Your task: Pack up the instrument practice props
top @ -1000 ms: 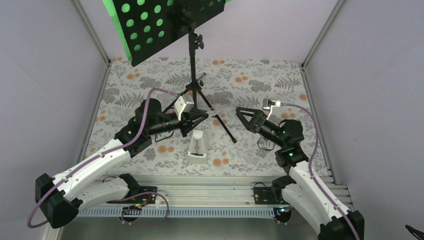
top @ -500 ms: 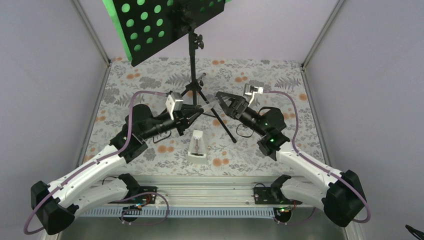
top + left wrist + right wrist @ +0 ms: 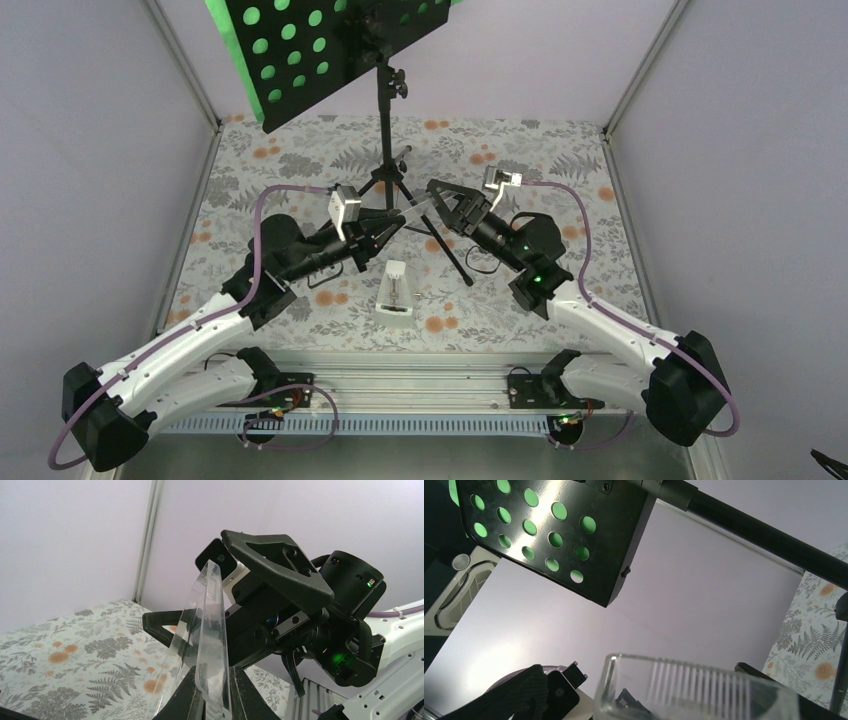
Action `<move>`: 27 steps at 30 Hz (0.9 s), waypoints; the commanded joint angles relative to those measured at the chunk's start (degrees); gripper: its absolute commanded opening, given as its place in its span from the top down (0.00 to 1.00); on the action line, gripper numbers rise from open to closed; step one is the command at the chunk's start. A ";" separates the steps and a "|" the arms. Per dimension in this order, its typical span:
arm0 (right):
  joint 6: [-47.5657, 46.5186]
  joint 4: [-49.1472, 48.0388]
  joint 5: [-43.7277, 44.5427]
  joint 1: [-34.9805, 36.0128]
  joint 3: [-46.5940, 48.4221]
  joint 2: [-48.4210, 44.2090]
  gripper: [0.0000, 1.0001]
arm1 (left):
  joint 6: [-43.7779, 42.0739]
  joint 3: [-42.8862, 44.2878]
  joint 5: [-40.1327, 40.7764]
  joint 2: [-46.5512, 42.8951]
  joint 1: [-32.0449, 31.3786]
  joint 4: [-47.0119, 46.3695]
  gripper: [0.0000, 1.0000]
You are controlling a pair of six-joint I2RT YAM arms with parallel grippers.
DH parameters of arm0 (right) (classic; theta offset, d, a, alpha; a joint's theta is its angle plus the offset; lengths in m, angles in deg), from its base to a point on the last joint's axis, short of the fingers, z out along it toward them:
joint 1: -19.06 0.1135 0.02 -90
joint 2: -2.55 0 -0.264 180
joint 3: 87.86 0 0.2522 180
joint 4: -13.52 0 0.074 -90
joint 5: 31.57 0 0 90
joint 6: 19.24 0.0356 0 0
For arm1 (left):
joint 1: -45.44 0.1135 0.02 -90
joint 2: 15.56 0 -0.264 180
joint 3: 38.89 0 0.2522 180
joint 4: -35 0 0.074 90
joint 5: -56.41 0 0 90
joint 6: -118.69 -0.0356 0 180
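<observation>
- The music stand rises from the middle of the worktop, its legs spread around the centre.
- Its desk hangs over the far-left part, with the sheet-music pages lying against its far side.
- The metronome sits on the worktop in front of the stand's legs, between the centre and the near edge.
- A clear cover is held above the centre, behind the metronome.
- The left gripper pinches its left end; the right gripper is at its right end, fingers spread around it.
</observation>
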 commanded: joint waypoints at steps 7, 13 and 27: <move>-0.63 -0.57 4.72 1.92 1.05 0.52 0.20 | 1.51 -1.34 2.61 -1.53 0.09 -4.19 0.98; -0.86 0.40 6.74 2.64 1.03 0.49 0.28 | 1.92 -1.84 2.67 -1.52 0.09 -4.74 0.98; -1.34 0.04 8.18 4.32 1.69 1.53 0.26 | 2.72 -2.80 3.33 -1.97 0.09 -6.21 0.98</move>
